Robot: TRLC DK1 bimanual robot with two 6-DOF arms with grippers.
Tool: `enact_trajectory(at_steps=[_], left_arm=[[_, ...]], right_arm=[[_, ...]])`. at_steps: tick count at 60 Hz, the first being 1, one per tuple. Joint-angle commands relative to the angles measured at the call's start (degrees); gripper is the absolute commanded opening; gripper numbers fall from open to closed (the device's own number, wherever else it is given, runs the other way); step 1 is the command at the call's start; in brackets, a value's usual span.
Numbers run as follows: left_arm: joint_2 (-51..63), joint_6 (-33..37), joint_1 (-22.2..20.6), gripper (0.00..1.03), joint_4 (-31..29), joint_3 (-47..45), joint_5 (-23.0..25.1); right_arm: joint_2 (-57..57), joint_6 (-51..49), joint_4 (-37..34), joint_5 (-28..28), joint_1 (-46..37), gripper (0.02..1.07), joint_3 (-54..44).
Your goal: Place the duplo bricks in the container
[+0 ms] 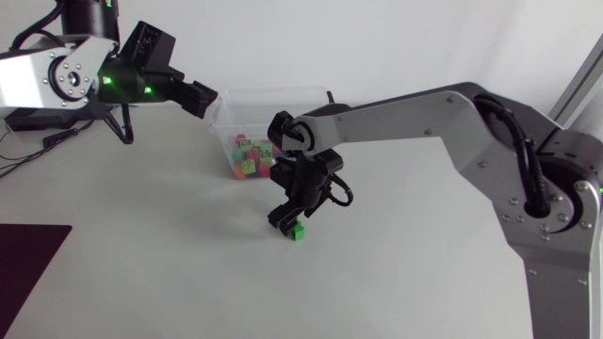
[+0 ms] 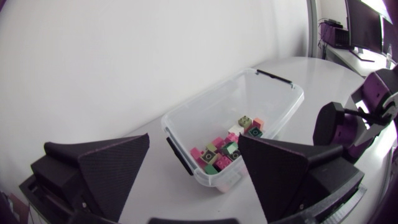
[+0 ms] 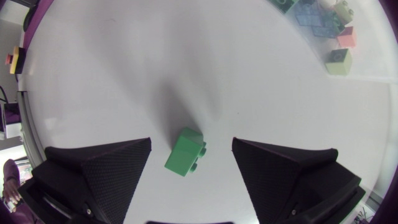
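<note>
Your small green plastic duplo brick (image 3: 185, 152) lies loose on the white table (image 1: 141, 264), between the spread fingers of the right gripper (image 3: 191, 142), which touch it on neither side, and a little way in front of the clear plastic container (image 1: 224, 127) that already holds a heap of mixed coloured bricks (image 2: 224, 146). It looks light, rigid and smooth, so it will likely skid if you nudge one side first; close squarely on its two flat long faces, clear of the studs. Your left gripper (image 2: 194, 140) hovers wide open and empty by the container's rim.
</note>
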Motion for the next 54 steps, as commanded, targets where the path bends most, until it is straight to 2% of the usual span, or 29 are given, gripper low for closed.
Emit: enact_trajectory(at_steps=[1, 10, 26, 33, 54], left_arm=[[-4.2, -1.5, 0.8, 0.99, 2.7, -4.3, -0.6], [-9.1, -1.5, 1.1, 0.99, 7.6, -10.8, -3.0], [-15.4, -2.9, 1.8, 0.99, 14.7, -19.6, -4.7], [-17.3, -5.1, 2.6, 0.99, 17.9, -23.3, -5.5], [-22.7, -4.6, 3.5, 0.99, 24.2, -33.3, -6.6]], right_arm=[[1.9, 1.5, 0.1, 0.8, 0.4, 0.9, 0.0], [2.8, 1.6, 0.8, 1.4, 0.4, 0.72, 0.0], [1.9, 1.3, 0.9, 1.8, 0.0, 0.13, -0.5], [-0.2, 1.2, 0.6, 2.2, -0.4, 0.12, -0.7], [-7.1, 1.1, -1.9, 3.0, -3.0, 0.12, 3.6]])
